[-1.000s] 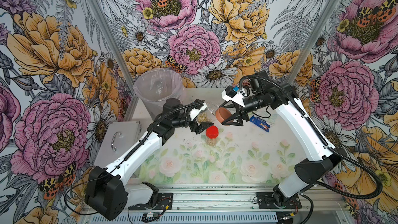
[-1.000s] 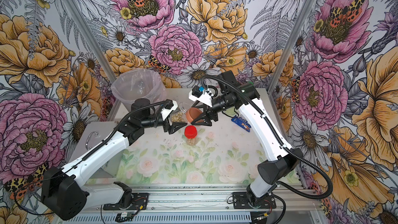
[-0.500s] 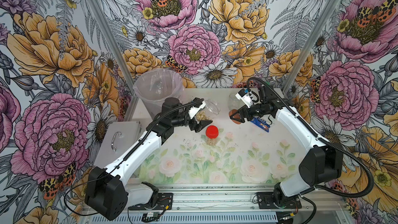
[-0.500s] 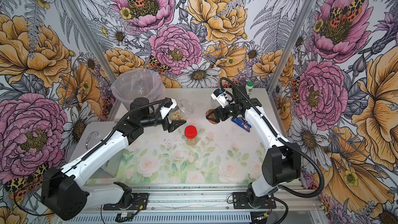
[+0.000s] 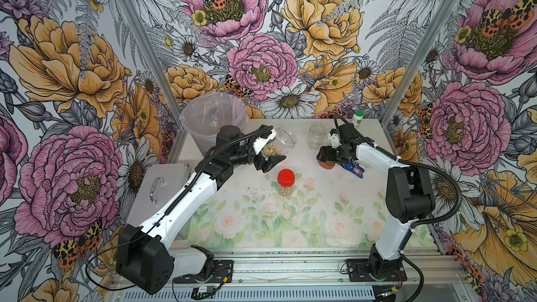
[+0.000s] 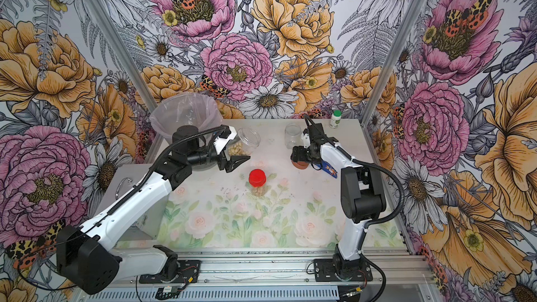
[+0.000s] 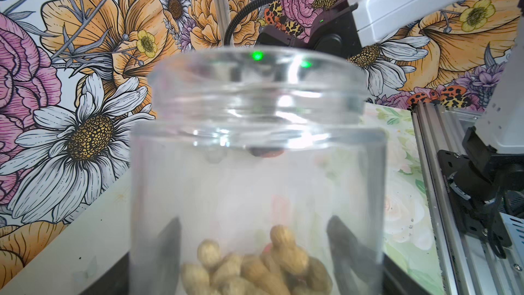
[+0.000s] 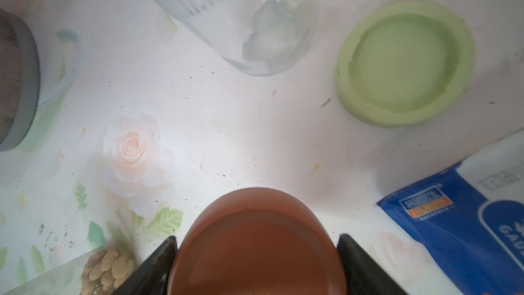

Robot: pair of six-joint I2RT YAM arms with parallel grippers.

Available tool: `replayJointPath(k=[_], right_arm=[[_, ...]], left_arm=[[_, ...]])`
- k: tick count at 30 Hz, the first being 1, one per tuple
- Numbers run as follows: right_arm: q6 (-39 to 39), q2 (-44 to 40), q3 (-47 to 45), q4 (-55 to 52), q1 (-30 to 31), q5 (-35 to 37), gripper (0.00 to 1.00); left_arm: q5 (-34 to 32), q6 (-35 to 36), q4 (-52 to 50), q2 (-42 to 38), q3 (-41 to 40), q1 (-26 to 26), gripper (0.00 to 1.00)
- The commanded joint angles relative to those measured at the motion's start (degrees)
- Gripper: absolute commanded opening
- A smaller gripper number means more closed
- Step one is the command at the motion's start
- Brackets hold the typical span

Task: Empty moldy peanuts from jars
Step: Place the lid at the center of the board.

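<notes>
The red-lid jar (image 5: pixel 286 184) stands shut, well apart from the bucket (image 5: pixel 191 132). The left gripper (image 5: pixel 276 146), near the bucket, pinches the open jar (image 5: pixel 284 140) of peanuts (image 5: pixel 271 150); its mouth points away from the bucket. The right gripper (image 5: pixel 325 156), farther off, pinches the brown lid (image 5: pixel 327 165).

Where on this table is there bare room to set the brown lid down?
The widest bare patch is the front of the table, between the red-lidded jar and the rail. A smaller one lies between that jar and the blue packet. Crowded: the back right, where the empty jar, green lid, packet and right gripper with the brown lid sit close.
</notes>
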Motion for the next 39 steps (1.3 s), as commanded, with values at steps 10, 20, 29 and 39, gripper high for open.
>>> replayJointPath(k=[10,20,29,39], right_arm=[[2.6,5.2,-1.0,1.9,0.4,10.1,0.79],[2.7,6.6,-2.4,1.9,1.0,10.4,0.90],[3.3,2.4,-4.0,1.9,1.2,11.1,0.96],[3.5,-6.7,-8.3,3.3,2.4,12.7,0.92]], left_arm=[[-1.1,2.2,-1.5,0.0,5.5,2.3,0.12],[0.0,2.9,-4.5,0.2,8.3,5.2,0.13],[-0.1,3.2,-6.5,0.0,10.6,6.6,0.13],[-3.6,8.5,-19.3,1.9,21.1,9.7,0.13]])
